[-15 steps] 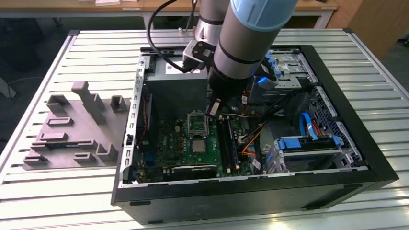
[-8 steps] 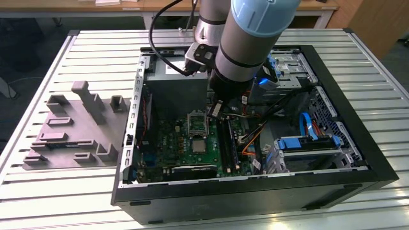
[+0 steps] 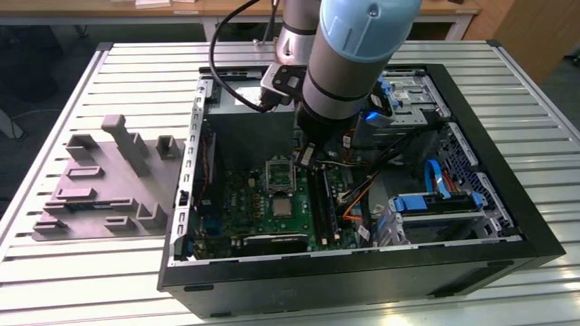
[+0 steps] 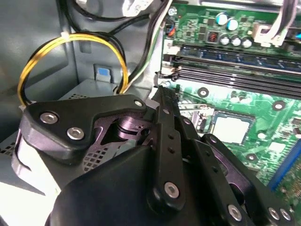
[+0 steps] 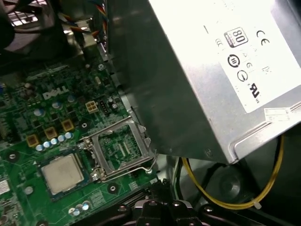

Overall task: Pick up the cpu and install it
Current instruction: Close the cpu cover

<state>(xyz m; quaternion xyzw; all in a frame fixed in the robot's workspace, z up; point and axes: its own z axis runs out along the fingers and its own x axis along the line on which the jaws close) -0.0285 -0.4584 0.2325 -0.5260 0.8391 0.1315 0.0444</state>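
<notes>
CPU (image 5: pixel 62 172): lying flat in the socket on the motherboard (image 5: pixel 28 117), silvery top up, edges square with the socket; near-square, so no clear long axis; also seen at (image 3: pixel 282 206) and (image 4: pixel 231 128).
Socket frame (image 5: pixel 118 149): hinged open, standing up just beside the CPU, on its power-supply side; retention lever beside it.
Gripper (image 4: pixel 162 92): black fingers drawn together to a narrow tip with nothing between them, hanging above the board near the socket, apart from the CPU; in the exterior view at (image 3: pixel 306 157), under the arm's blue-grey wrist.
Power supply (image 5: pixel 211 70): big grey box with white label, beyond the socket at the far end of the case (image 3: pixel 507 204).
Exterior view: whole open case on a slatted table (image 3: pixel 91 272), grey fixture (image 3: pixel 100 183) to the exterior view's left.
Second wrist view: yellow-and-black cable loop (image 4: pixel 70 42), memory slots (image 4: pixel 235 70).
First wrist view: open frame's underside, yellow cable under the power supply.
</notes>
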